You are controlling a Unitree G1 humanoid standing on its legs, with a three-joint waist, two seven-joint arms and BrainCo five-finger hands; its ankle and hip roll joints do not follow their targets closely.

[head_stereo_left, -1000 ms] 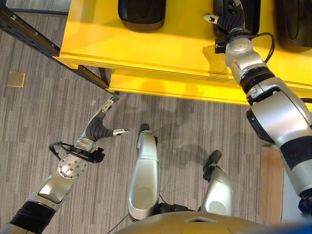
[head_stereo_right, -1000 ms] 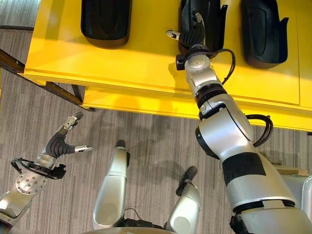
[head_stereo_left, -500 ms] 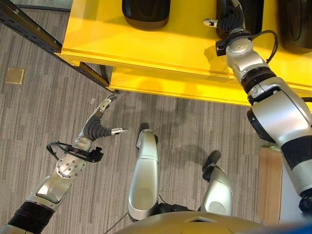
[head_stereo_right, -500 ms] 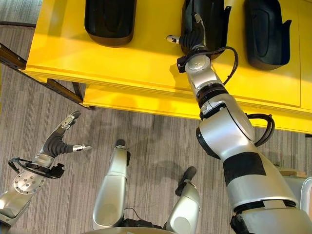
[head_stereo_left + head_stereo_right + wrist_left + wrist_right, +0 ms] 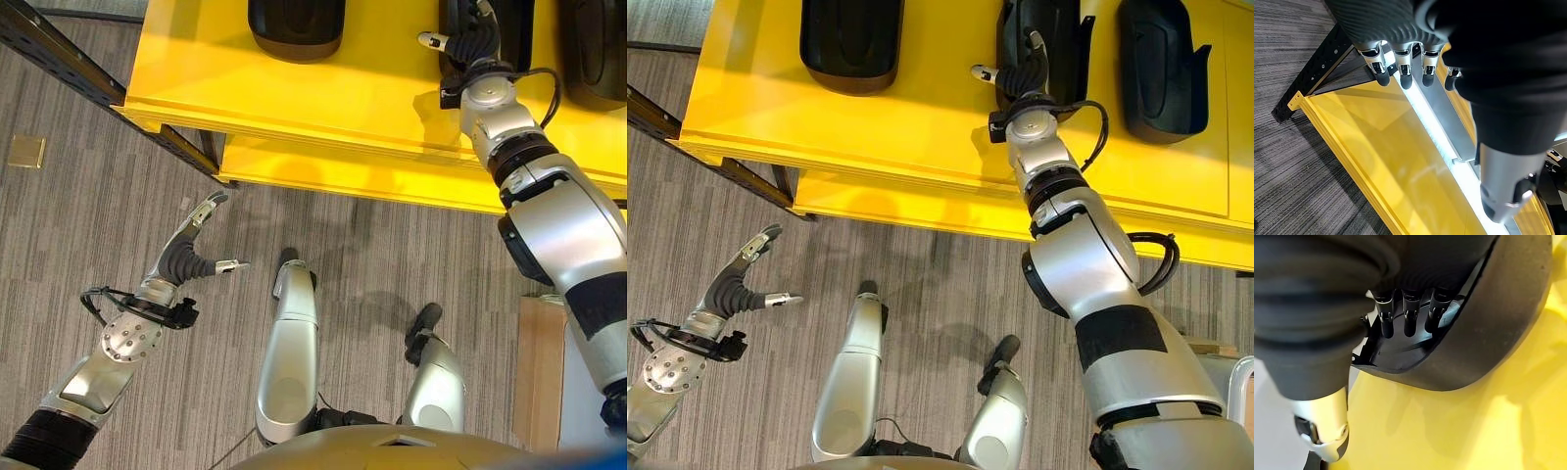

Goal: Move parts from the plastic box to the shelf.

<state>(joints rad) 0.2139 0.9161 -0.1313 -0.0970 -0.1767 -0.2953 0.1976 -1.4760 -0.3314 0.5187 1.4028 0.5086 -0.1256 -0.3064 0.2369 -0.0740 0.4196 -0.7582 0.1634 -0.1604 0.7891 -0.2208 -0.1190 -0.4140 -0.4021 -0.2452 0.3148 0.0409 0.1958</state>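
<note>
Right hand (image 5: 1021, 80) up on yellow shelf (image 5: 921, 117), fingers straight, reaching into hollow of middle black part (image 5: 1488, 333) — thumb out to side, nothing clamped. 3 black parts on shelf: left part (image 5: 850, 44), middle one, right part (image 5: 1161, 69). Left hand (image 5: 181, 257) low over floor (image 5: 88, 215), fingers relaxed and apart, empty. My worry: pulling right hand out could drag part toward shelf edge — fingertips may catch inner rim. No readable writing anywhere.

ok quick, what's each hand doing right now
Left hand: open, holding nothing, above the floor.
Right hand: open, fingers straight inside the middle black part on the yellow shelf.
</note>
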